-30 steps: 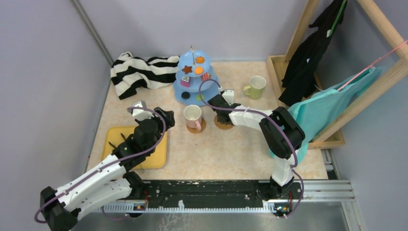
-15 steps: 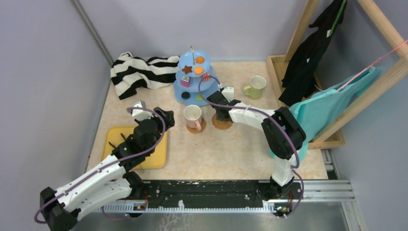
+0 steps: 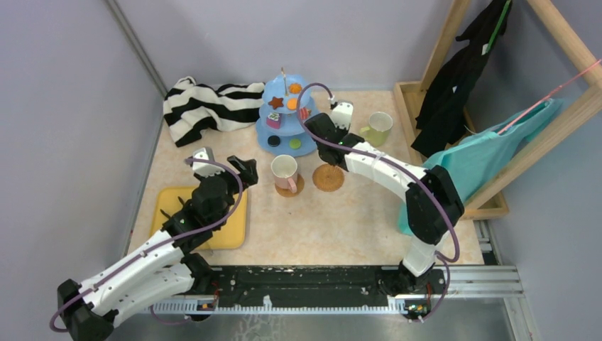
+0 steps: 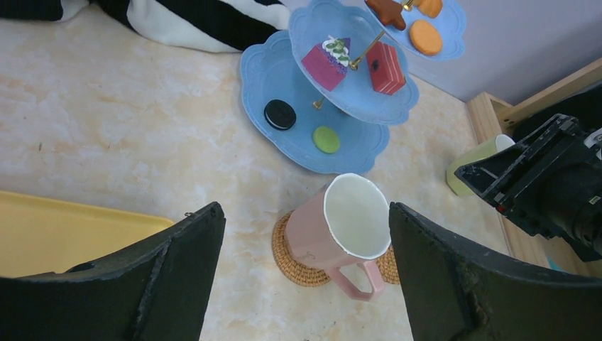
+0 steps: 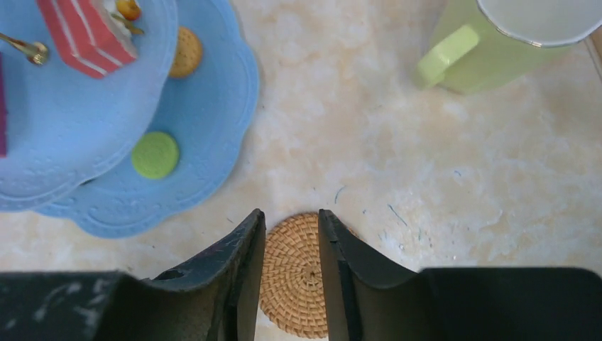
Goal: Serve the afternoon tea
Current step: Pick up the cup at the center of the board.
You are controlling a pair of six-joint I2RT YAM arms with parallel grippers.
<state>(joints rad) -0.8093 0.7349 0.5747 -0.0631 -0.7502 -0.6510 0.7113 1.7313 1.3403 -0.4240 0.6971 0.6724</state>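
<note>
The light-blue three-tier stand (image 3: pixel 272 141) (image 4: pixel 278 75) (image 5: pixel 78 121) holds toy cookies and cake slices, among them a black cookie (image 4: pixel 280 114) and a green cookie (image 5: pixel 155 155). A pink cup (image 3: pixel 284 170) (image 4: pixel 341 227) stands on a cork coaster (image 4: pixel 298 259). The second coaster (image 3: pixel 328 177) (image 5: pixel 292 277) lies bare to its right. My right gripper (image 5: pixel 292 217) hovers above this coaster, jaws a little apart and holding nothing. The yellow-green cup (image 3: pixel 376 128) (image 5: pixel 497 50) stands beyond it. My left gripper (image 3: pixel 226 165) (image 4: pixel 305 213) is wide open, facing the pink cup from the near left.
A yellow tray (image 3: pixel 170 202) lies under my left arm. The striped cloth (image 3: pixel 206 106) is heaped at the back left. A wooden rack (image 3: pixel 568 114) with dark and teal clothes (image 3: pixel 483 163) stands along the right side.
My right gripper let go of the second coaster, rose and drew back toward the stand and the yellow-green cup. My left gripper opened wider.
</note>
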